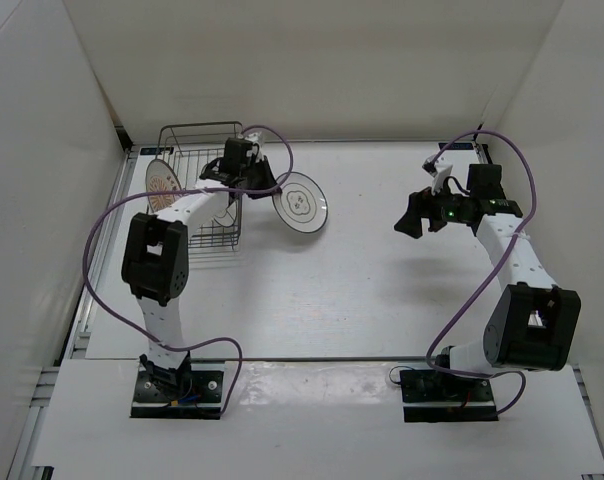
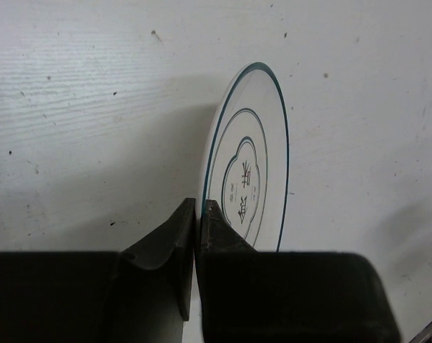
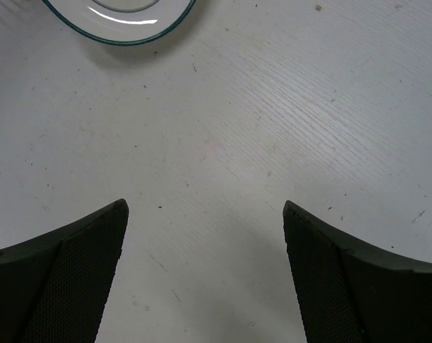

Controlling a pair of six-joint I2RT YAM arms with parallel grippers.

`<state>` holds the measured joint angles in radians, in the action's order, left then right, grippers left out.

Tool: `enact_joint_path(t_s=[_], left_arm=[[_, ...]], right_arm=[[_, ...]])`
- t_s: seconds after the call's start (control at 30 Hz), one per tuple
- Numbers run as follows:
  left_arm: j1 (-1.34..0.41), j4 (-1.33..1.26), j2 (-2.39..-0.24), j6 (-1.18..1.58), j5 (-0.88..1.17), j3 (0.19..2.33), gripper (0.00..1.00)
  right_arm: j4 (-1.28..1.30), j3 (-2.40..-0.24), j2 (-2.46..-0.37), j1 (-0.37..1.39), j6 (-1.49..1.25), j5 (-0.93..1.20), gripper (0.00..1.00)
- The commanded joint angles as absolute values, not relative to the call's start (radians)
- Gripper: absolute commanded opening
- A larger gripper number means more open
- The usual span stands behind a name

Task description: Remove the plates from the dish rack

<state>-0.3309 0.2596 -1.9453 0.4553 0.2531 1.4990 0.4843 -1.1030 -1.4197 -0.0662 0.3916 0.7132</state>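
Right fingers (image 3: 66,279) hang spread wide over the white tabletop (image 1: 362,280), holding nothing. Your left fingers (image 2: 219,229) pinch the rim of a round white plate with a dark rim (image 1: 300,203), which juts tilted past them, just right of the dark-grey wire dish rack (image 1: 217,225); judge the set-down straight below. An orange sunburst plate (image 1: 162,185) stands at the rack's left end.

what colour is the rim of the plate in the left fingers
Dark teal; the plate shows best in left wrist view.

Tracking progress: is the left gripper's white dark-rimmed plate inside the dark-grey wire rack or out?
Out: the left gripper holds the white plate right of the wire rack.
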Motion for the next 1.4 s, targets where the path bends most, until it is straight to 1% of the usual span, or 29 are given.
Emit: enact_joint_path(t_s=[0.0, 0.03, 0.07, 0.13, 0.23, 0.33, 0.4, 0.5, 0.63, 0.87, 0.93, 1.0, 1.03, 1.1, 1.2, 1.23, 1.27, 1.33, 1.37], left_arm=[[-0.354, 0.273, -1.956, 0.477, 0.246, 1.551, 0.06], [-0.359, 0.288, -1.976, 0.474, 0.247, 1.555, 0.09], [-0.365, 0.291, -1.976, 0.472, 0.244, 1.558, 0.11], [-0.370, 0.298, -1.994, 0.472, 0.235, 1.566, 0.11], [-0.379, 0.307, -2.022, 0.480, 0.233, 1.577, 0.18], [-0.385, 0.325, -2.042, 0.479, 0.236, 1.589, 0.22], [-0.390, 0.339, -2.051, 0.477, 0.239, 1.591, 0.29], [-0.397, 0.353, -2.060, 0.471, 0.241, 1.589, 0.32], [-0.399, 0.388, -2.085, 0.462, 0.244, 1.608, 0.40], [-0.397, 0.437, -2.114, 0.449, 0.235, 1.621, 0.44], [-0.399, 0.465, -2.115, 0.446, 0.226, 1.632, 0.47], [-0.399, 0.483, -2.111, 0.437, 0.216, 1.640, 0.52], [-0.397, 0.491, -2.106, 0.419, 0.212, 1.649, 0.58], [-0.400, 0.495, -2.089, 0.405, 0.201, 1.661, 0.63], [-0.388, 0.518, -2.072, 0.371, 0.196, 1.695, 0.76], [-0.393, 0.525, -2.066, 0.365, 0.196, 1.703, 0.76], [-0.385, 0.544, -2.057, 0.342, 0.195, 1.707, 0.79], [-0.387, 0.557, -2.022, 0.313, 0.176, 1.742, 0.81], [-0.391, 0.574, -2.014, 0.260, 0.170, 1.773, 0.86]], right_arm=[[0.502, -1.115, -1.397, -0.074, 0.376, 0.701, 0.90], [0.493, -1.115, -1.394, -0.072, 0.373, 0.700, 0.90], [0.492, -1.114, -1.394, -0.074, 0.370, 0.696, 0.90], [0.471, -1.111, -1.391, -0.074, 0.347, 0.677, 0.90], [0.457, -1.104, -1.394, -0.072, 0.339, 0.644, 0.90], [0.427, -1.091, -1.388, -0.074, 0.318, 0.604, 0.90], [0.434, -1.088, -1.387, -0.074, 0.328, 0.607, 0.90], [0.471, -1.091, -1.388, -0.074, 0.367, 0.647, 0.90], [0.480, -1.082, -1.379, -0.075, 0.370, 0.702, 0.90], [0.488, -1.081, -1.390, -0.075, 0.400, 0.770, 0.90], [0.482, -1.081, -1.387, -0.074, 0.413, 0.769, 0.90], [0.465, -1.077, -1.387, -0.075, 0.413, 0.765, 0.90], [0.465, -1.077, -1.387, -0.075, 0.416, 0.764, 0.90], [0.451, -1.080, -1.393, -0.074, 0.423, 0.759, 0.90], [0.431, -1.085, -1.397, -0.075, 0.434, 0.758, 0.90], [0.423, -1.088, -1.399, -0.075, 0.446, 0.770, 0.90], [0.419, -1.089, -1.402, -0.072, 0.440, 0.772, 0.90], [0.391, -1.103, -1.414, -0.074, 0.407, 0.772, 0.90], [0.374, -1.109, -1.430, -0.074, 0.391, 0.772, 0.90]])
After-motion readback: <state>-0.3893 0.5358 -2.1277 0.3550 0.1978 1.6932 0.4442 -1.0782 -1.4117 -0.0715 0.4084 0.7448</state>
